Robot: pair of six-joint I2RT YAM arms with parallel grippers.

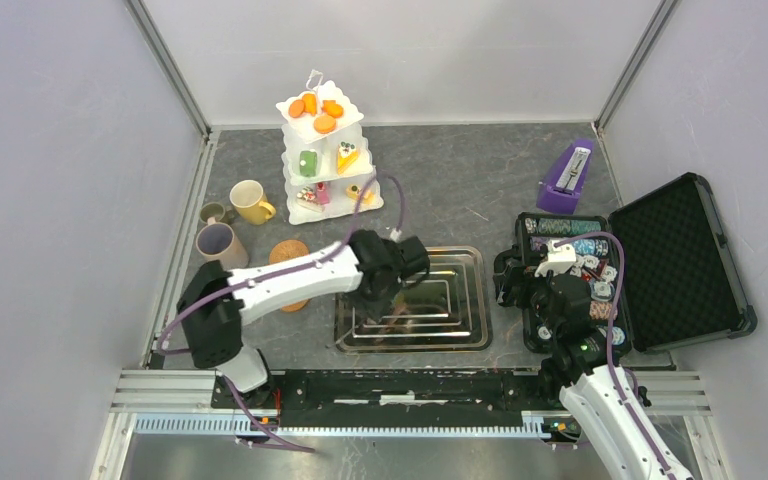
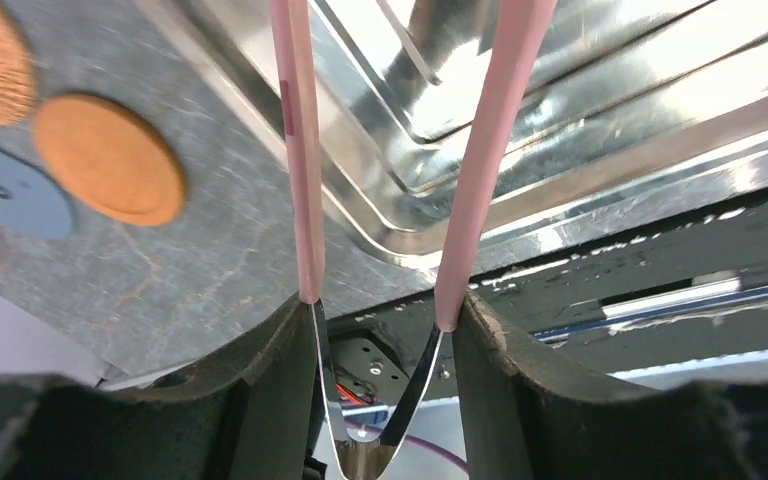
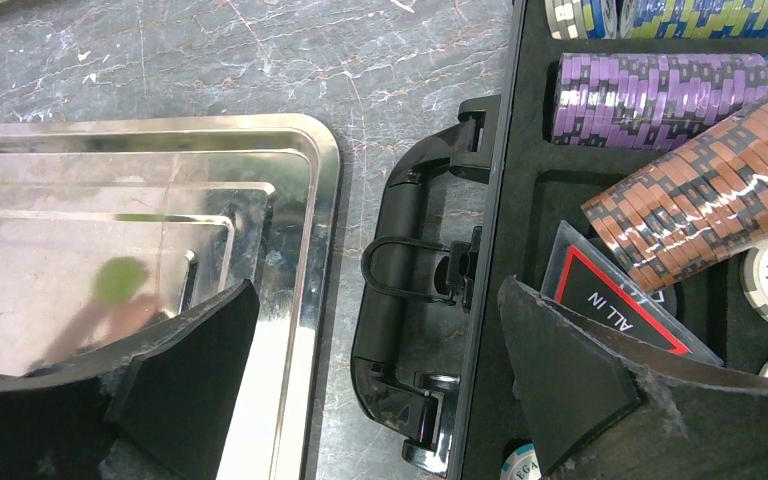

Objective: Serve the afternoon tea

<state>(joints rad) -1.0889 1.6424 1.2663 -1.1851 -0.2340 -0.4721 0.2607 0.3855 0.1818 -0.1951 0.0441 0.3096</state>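
Gripping pink tongs [image 2: 485,170] in left claw [image 2: 380,320], tips cut off | right claw [image 3: 375,300] released, empty

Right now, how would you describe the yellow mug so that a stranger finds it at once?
Find the white three-tier stand at the back of the table. Three mugs stand left of it; the yellow mug is nearest the stand. Its neighbours are a small green mug and a beige mug with lilac inside.

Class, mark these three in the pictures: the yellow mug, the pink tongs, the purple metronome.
yellow mug [image 1: 249,200], top view, its open top.
pink tongs [image 2: 296,150], left wrist view, one arm.
purple metronome [image 1: 566,180], top view, its front face.
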